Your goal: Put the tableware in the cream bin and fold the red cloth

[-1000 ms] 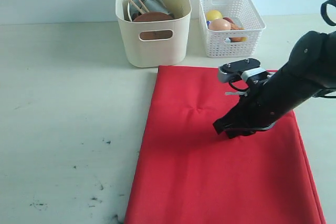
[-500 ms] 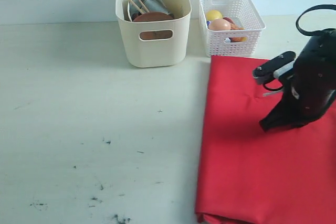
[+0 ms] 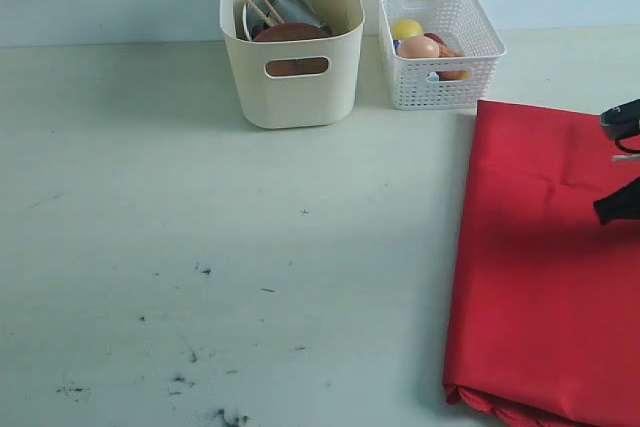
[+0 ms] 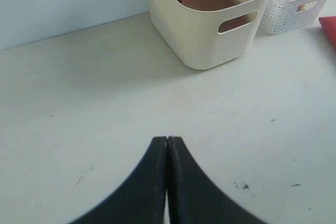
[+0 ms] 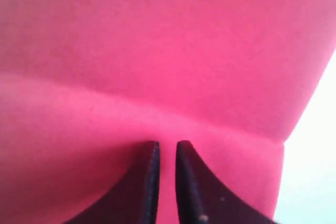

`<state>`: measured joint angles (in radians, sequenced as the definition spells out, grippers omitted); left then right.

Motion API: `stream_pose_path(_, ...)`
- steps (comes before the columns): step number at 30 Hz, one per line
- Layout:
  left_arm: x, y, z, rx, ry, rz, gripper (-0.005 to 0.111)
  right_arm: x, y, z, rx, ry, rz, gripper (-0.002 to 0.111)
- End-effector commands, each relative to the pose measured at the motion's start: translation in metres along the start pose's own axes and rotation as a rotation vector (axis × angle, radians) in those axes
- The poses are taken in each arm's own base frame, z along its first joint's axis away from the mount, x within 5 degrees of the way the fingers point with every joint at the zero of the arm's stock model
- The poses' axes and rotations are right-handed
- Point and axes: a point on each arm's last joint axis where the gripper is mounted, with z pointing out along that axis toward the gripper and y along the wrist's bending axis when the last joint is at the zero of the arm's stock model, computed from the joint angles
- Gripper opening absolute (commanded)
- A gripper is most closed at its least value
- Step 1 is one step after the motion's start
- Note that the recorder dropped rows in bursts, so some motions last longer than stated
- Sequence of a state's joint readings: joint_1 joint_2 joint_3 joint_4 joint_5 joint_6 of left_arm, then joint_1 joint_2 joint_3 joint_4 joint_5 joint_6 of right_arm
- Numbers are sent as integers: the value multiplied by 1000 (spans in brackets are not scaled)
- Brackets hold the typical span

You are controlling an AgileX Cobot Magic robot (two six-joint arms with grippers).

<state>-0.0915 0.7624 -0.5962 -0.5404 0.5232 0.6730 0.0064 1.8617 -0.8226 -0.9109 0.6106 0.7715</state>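
Two layers thick, judging by the near hem: red cloth (image 3: 530, 277) flat at the right of the table (image 3: 150, 197), long axis running near to far. Directly under the right gripper (image 5: 167, 149), jaws all but together, seemingly pinching a ridge of fabric. Left gripper (image 4: 167, 148) well apart from it, pressed closed on nothing over bare tabletop. Farther back, cream bin (image 3: 290, 87) holding the tableware (image 3: 290, 33), white basket (image 3: 440, 87) just beside.
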Motion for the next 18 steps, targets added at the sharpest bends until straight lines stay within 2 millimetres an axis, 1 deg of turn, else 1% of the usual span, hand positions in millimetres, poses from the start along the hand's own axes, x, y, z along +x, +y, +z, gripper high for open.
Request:
stream_pose_path(1,0,0,-1,-5,-12,-8,1,-13,-12,-9,21,-10,94,12)
stream_pose_path(3,0,0,-1,-4,-12,-9,1,-20,-16,-22,-1,-39,159,12)
stream_pose_path(5,0,0,-1,-3,-13,-11,1,-25,-16,-40,-67,-95,211,12)
stream_pose_path(8,0,0,-1,-2,-13,-13,1,-30,-2,-64,-211,-204,175,12)
stream_pose_path(10,0,0,-1,-5,-17,-13,1,-31,10,-70,-284,-242,116,12)
stream_pose_path(11,-1,0,-1,-6,-18,-13,1,-31,17,-69,-308,-251,85,12)
stream_pose_path(13,-1,0,-1,-7,-20,-13,1,-27,25,-61,-322,-226,62,12)
stream_pose_path(18,-1,0,-1,-9,-22,-13,1,-18,38,-29,-279,-84,-15,12)
